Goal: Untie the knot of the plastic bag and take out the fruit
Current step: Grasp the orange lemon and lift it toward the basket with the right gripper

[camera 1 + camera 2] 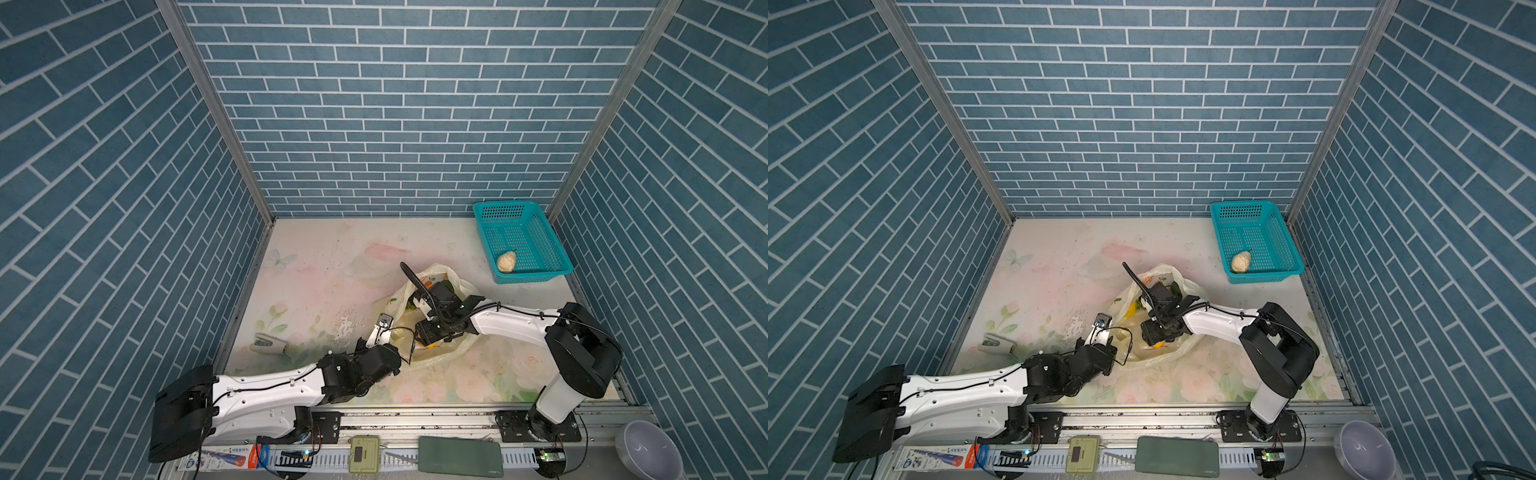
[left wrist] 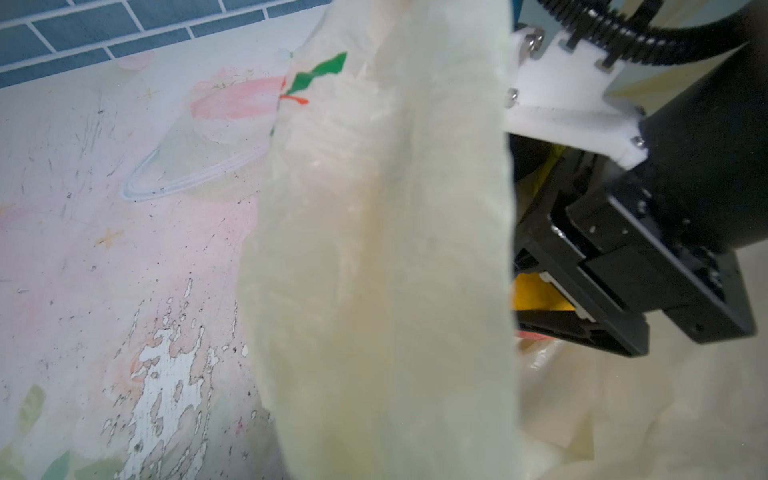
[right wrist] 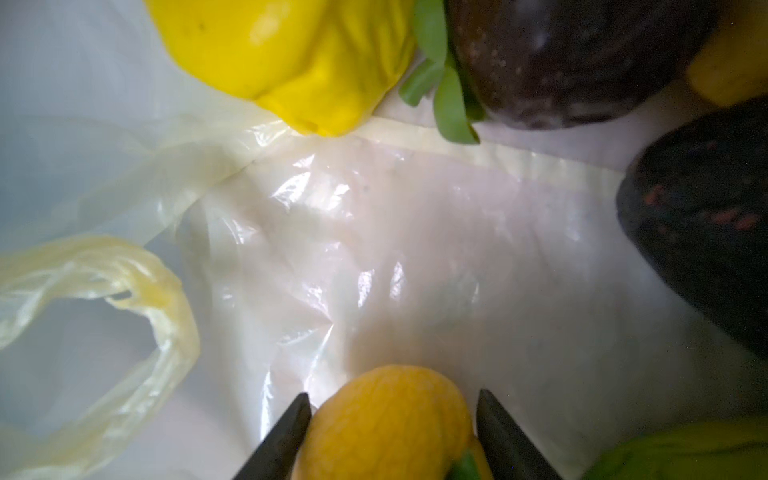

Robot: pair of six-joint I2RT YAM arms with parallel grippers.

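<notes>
Right wrist: fruit (image 3: 282, 54) in plastic bag (image 3: 374, 232).

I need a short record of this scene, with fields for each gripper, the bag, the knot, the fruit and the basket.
left gripper: shut, seemingly pinching the rim of the plastic bag
right gripper: inside the bag, jaws on either side of a yellow-orange fruit; firm grip not certain
knot: none visible; a handle loop lies loose
other fruit in bag: a yellow piece, a dark brown piece, a black piece
teal basket: far right corner of the table, holds one cream fruit
</notes>
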